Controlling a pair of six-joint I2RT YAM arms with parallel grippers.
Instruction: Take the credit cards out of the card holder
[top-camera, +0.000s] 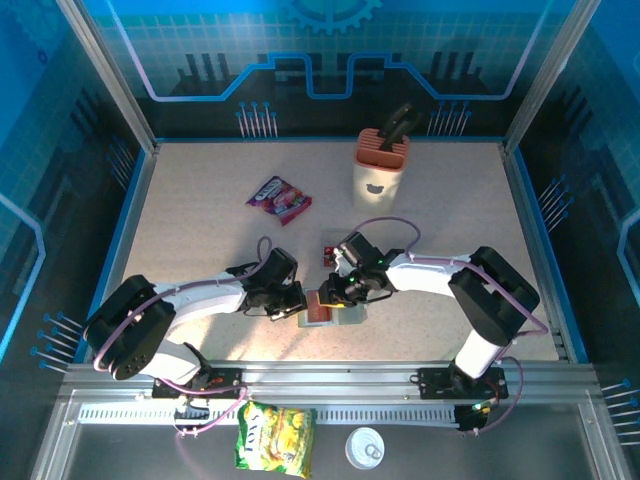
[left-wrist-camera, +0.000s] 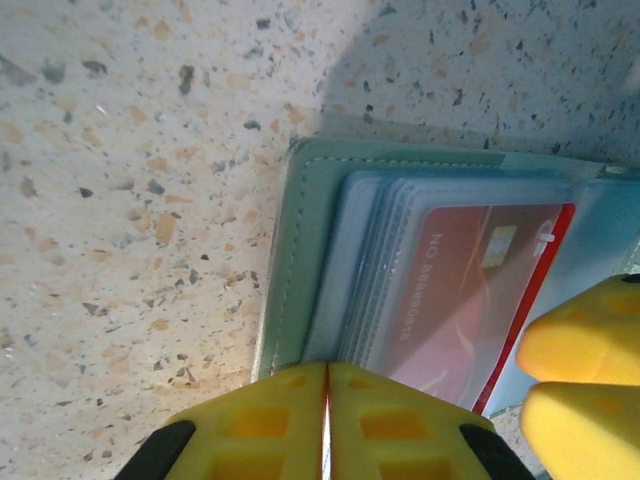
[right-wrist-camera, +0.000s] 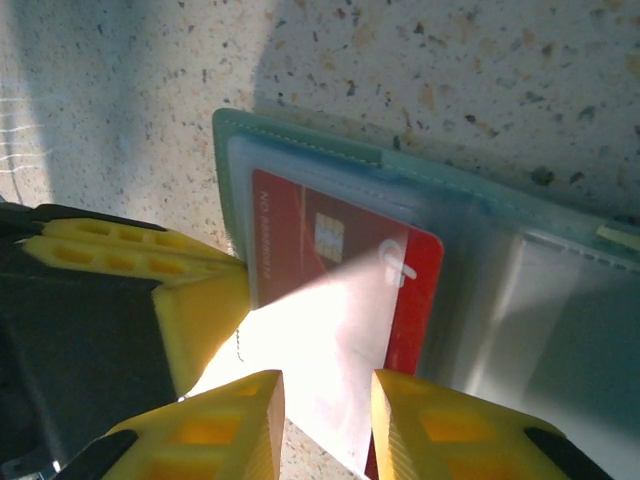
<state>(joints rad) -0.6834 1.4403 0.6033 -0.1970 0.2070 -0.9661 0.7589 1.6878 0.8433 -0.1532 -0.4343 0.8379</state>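
Note:
The grey-green card holder (top-camera: 348, 317) (left-wrist-camera: 300, 240) (right-wrist-camera: 300, 150) lies open on the speckled table. A red credit card (top-camera: 318, 308) (left-wrist-camera: 470, 290) (right-wrist-camera: 300, 230) sticks partly out of its clear pocket. My left gripper (top-camera: 298, 303) (left-wrist-camera: 327, 368) is shut, its yellow tips pressed against the holder's edge; its fingers (right-wrist-camera: 200, 300) also show in the right wrist view. My right gripper (top-camera: 335, 295) (right-wrist-camera: 325, 385) stands open, its fingers straddling the protruding end of the red card. Another small red card (top-camera: 329, 254) lies on the table behind the right wrist.
A beige knife block (top-camera: 381, 165) stands at the back. A purple-red snack packet (top-camera: 279, 197) lies at the back left. In front of the table edge sit a yellow-green bag (top-camera: 275, 437) and a white lid (top-camera: 365, 448). Blue walls enclose the table.

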